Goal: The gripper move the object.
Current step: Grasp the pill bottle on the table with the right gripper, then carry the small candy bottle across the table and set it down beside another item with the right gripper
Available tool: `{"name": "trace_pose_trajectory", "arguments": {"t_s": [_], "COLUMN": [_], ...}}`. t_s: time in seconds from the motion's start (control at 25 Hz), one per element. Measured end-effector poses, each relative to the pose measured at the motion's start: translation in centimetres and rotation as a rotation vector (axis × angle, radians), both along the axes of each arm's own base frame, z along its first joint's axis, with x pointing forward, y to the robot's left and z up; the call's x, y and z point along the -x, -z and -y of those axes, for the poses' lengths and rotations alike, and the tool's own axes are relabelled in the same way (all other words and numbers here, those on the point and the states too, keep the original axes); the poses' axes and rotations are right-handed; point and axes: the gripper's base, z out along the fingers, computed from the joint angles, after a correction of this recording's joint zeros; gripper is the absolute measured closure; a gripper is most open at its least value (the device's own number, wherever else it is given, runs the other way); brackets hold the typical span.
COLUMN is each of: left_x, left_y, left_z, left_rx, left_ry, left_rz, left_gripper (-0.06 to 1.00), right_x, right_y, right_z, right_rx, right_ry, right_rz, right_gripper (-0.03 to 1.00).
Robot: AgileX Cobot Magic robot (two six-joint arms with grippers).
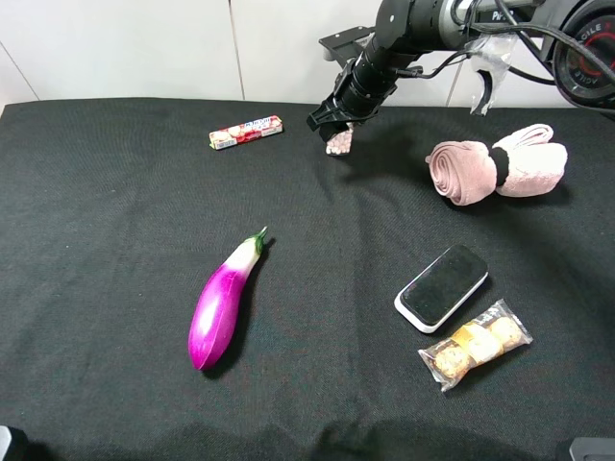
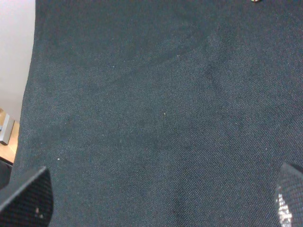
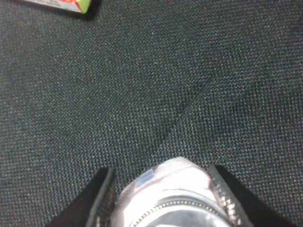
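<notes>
My right gripper [image 1: 335,127] is at the back of the black cloth, right of the candy roll. It is shut on the small clear bottle [image 1: 339,142] of pale pink-white pellets, which hangs below the fingers, close to the cloth. In the right wrist view the bottle [image 3: 171,191] with its silver cap sits between the two black fingers [image 3: 101,200]. My left gripper [image 2: 158,203] is open and empty over bare cloth, with only its fingertips [image 2: 27,198] showing; I do not see it in the exterior high view.
A red-and-white candy roll [image 1: 246,132] lies left of the bottle; its end shows in the right wrist view [image 3: 61,4]. A purple eggplant [image 1: 223,303], a rolled pink towel [image 1: 495,170], a black-and-white device [image 1: 442,286] and a snack packet [image 1: 475,344] lie on the cloth.
</notes>
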Motion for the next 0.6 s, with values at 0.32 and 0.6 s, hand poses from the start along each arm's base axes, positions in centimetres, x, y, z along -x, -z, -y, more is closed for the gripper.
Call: {"name": "trace_pose_trajectory", "arguments": {"t_s": [0.32,0.6], "left_x": [0.0,0.0], "left_y": [0.0,0.0], "left_z": [0.0,0.0], "left_rx": [0.000,0.000], "left_ry": [0.000,0.000], "left_rz": [0.000,0.000], "left_gripper": [-0.05,-0.05], "right_x": [0.0,-0.2], "right_y": [0.0,-1.6], "right_z": [0.0,-0.1], "right_rx": [0.001,0.027], "right_ry": [-0.001,-0.036], "right_rz": [-0.002,-0.024], "right_gripper": [0.65,0.65]}}
